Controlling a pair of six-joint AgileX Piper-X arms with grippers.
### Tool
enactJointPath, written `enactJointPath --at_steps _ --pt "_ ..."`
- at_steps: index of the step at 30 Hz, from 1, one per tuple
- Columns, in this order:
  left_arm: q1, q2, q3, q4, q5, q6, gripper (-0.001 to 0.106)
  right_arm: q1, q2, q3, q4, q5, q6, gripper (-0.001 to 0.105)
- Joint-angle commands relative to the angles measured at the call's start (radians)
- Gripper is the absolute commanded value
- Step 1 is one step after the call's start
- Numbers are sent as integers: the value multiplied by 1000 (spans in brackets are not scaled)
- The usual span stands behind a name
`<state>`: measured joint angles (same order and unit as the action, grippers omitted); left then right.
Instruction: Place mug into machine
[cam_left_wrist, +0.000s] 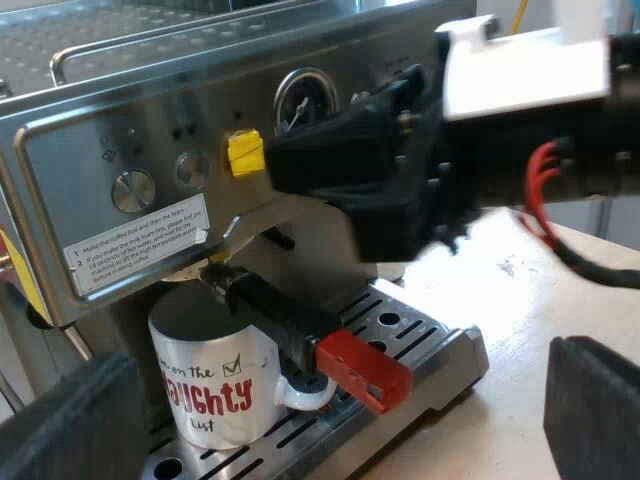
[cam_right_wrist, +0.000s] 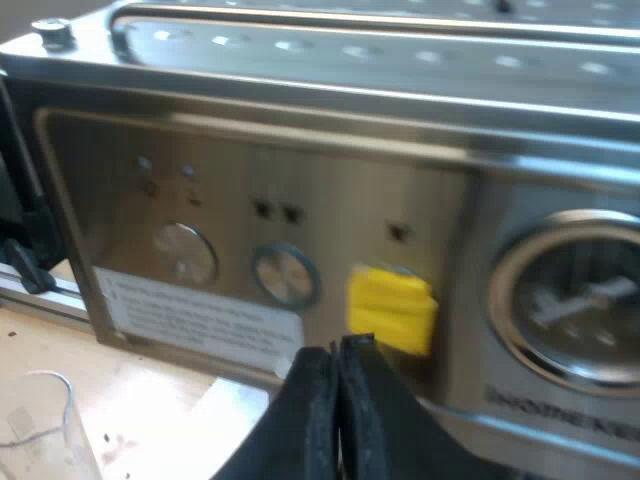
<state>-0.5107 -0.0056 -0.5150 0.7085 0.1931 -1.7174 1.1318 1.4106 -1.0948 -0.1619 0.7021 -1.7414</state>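
Note:
A white mug (cam_left_wrist: 215, 385) with red "naughty list" lettering stands upright on the espresso machine's drip tray (cam_left_wrist: 420, 345), under the metal holder. The holder's dark handle (cam_left_wrist: 285, 315) is locked into the machine's front, and its red end (cam_left_wrist: 365, 370) juts out beside the mug's handle. My left gripper (cam_left_wrist: 340, 410) is open, its two fingers spread wide before the mug and tray with nothing between them. My right gripper (cam_right_wrist: 340, 400) is shut on nothing, its tips just below the yellow tag (cam_right_wrist: 392, 308) on the control panel. From the left wrist view, the right gripper (cam_left_wrist: 300, 165) sits against the yellow tag (cam_left_wrist: 245, 152).
The espresso machine's steel panel (cam_right_wrist: 200, 200) carries round knobs, a white instruction label (cam_left_wrist: 140, 250) and a pressure gauge (cam_right_wrist: 575, 300). A measuring glass (cam_right_wrist: 45, 430) stands on the wooden table beside the machine. The right arm reaches across above the tray.

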Motion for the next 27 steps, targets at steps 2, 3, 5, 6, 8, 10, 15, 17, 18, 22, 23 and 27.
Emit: enactJointPath --at_steps 2,3,5,6,8,10,15,17,18,22,23,27 --pt "-3 -82 -6 -4 7 -10 81 -27 38 -37 -21 -4 -13 0" --pt "-3 -82 -6 -4 7 -10 81 -28 40 -38 -21 -2 -13 0" --pt "-3 -82 -6 -4 7 -10 81 -52 53 -38 -21 6 -12 0" --pt "-3 -82 -6 -4 7 -10 81 -63 58 -38 -21 9 -9 0" --pt "-3 -82 -6 -4 7 -10 81 -79 61 -38 -26 18 -10 0" --pt "-3 -82 -6 -4 7 -10 81 -96 63 -38 -44 13 -10 0" --pt "-3 -82 -6 -4 7 -10 81 -132 70 -38 -74 30 -10 0" --pt "-3 -82 -6 -4 7 -10 81 -149 69 -38 -74 35 -10 0" --pt "-3 -82 -6 -4 7 -10 81 -150 69 -38 -74 34 -10 0" --pt "-3 -82 -6 -4 7 -10 81 -137 60 -38 -49 11 -10 0" --pt "-3 -82 -6 -4 7 -10 81 -125 52 -38 -27 1 -10 0" --pt "-3 -82 -6 -4 7 -10 81 -75 24 -38 48 -19 -7 0"
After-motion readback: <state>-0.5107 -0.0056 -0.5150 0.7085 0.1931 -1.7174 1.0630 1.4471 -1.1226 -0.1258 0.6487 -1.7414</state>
